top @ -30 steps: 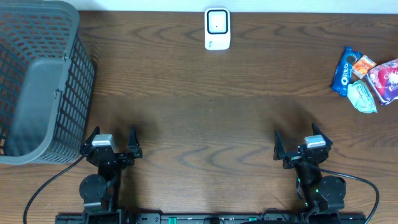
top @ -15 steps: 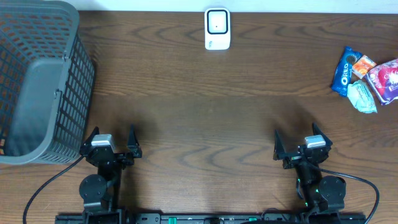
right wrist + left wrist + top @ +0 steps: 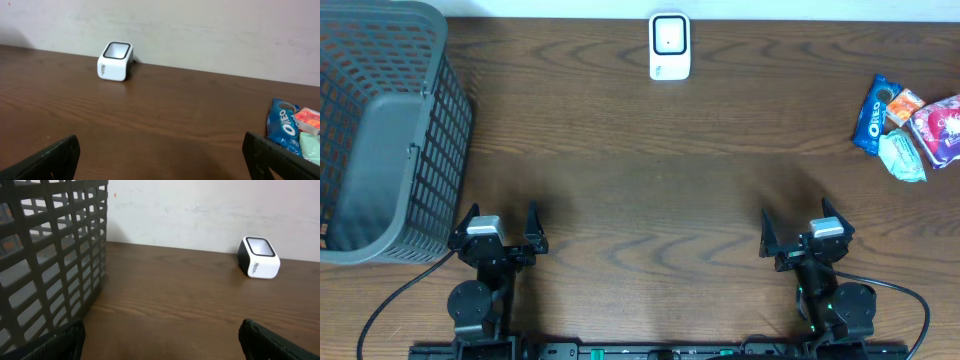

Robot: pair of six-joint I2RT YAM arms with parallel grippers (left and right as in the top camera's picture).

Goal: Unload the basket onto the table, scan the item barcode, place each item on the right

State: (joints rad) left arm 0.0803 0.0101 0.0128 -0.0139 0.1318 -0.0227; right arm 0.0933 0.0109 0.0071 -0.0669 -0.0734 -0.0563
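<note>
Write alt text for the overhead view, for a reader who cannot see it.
The left gripper and right gripper sit at a wooden table's near edge, jaws open and empty. A white barcode scanner stands at the far edge, a grey basket far left, snack packets far right.

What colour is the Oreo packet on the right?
Blue with white lettering; the Oreo packet shows best in the overhead view.

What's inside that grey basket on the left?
Inside the basket only its bare grey floor shows, no items. Its left side runs out of the overhead picture, so that part is unseen.
</note>
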